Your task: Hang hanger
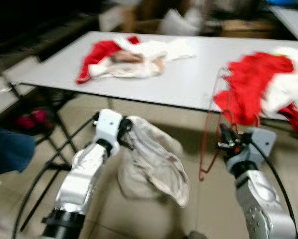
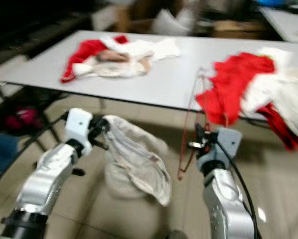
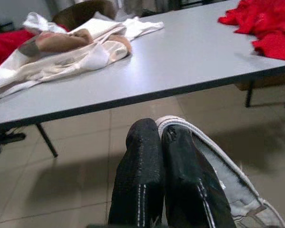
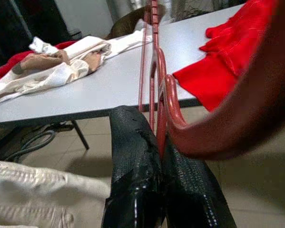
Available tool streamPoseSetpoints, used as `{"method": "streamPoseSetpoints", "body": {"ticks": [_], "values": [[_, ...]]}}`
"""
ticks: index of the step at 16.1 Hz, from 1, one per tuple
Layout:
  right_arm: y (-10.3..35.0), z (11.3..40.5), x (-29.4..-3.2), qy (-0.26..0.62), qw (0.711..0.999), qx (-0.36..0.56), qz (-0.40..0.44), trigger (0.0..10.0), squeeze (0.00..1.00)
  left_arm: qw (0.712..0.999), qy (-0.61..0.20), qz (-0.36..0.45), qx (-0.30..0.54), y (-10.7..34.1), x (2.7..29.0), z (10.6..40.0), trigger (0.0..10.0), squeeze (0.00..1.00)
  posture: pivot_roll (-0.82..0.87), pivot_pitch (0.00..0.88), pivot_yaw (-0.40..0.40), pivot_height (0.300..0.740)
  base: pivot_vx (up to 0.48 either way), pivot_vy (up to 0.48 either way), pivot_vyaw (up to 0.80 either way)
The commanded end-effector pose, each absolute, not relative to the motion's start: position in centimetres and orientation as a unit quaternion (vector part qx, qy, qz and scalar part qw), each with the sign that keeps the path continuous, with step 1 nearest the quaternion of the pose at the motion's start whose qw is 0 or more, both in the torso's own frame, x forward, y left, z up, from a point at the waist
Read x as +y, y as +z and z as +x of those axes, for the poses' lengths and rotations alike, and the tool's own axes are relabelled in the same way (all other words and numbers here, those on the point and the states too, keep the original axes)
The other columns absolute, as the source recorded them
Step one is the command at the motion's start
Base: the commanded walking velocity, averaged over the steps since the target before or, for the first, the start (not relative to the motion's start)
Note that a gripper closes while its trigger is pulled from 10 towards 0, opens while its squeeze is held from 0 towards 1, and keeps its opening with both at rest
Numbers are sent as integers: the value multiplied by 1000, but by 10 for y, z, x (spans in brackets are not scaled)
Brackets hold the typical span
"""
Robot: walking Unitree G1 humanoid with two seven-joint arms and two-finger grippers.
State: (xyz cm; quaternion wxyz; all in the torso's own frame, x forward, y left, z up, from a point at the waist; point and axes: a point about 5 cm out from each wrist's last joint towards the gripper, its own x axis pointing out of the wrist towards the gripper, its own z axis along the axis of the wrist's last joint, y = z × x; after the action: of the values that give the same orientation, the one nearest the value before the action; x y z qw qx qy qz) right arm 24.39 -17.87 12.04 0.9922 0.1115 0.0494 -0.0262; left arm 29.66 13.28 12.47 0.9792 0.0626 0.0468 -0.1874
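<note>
A thin red wire hanger (image 1: 211, 124) hangs in front of the grey table (image 1: 188, 79), and my right gripper (image 1: 224, 141) is shut on it; the right wrist view shows its red wire (image 4: 157, 85) pinched between the two black fingers (image 4: 132, 156). My left gripper (image 1: 125, 133) is shut on a cream garment (image 1: 153, 164) that droops toward the tiled floor; its hem (image 3: 213, 152) lies beside the closed fingers (image 3: 147, 175). Both arms are held low in front of the table's near edge.
On the table lie a red and cream clothes pile (image 1: 121, 59) at the left and a red and white pile (image 1: 268, 89) at the right, spilling over the edge. A black folding frame (image 1: 49, 149) stands at the left, with dark blue cloth (image 1: 7, 149) beside it.
</note>
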Motion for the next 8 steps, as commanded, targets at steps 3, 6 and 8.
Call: {"method": "streamPoseSetpoints", "body": {"ticks": [3, 6, 8], "values": [[122, 243, -182, -32, 992, 51, 112, 10000, 0, 980, -189, 58, 17, 137, 130, 299, 10000, 0, -154, 0, 80, 719, 0, 354, -796], [122, 243, -183, -36, 992, 51, 113, 10000, 0, 980, -193, 56, 16, 138, 129, 299, 10000, 0, -154, 0, 80, 719, 0, 358, -800], [122, 243, -183, -36, 992, 51, 113, 10000, 0, 979, -194, 56, 16, 138, 129, 299, 10000, 0, -155, 0, 85, 719, 0, 360, -800]]}}
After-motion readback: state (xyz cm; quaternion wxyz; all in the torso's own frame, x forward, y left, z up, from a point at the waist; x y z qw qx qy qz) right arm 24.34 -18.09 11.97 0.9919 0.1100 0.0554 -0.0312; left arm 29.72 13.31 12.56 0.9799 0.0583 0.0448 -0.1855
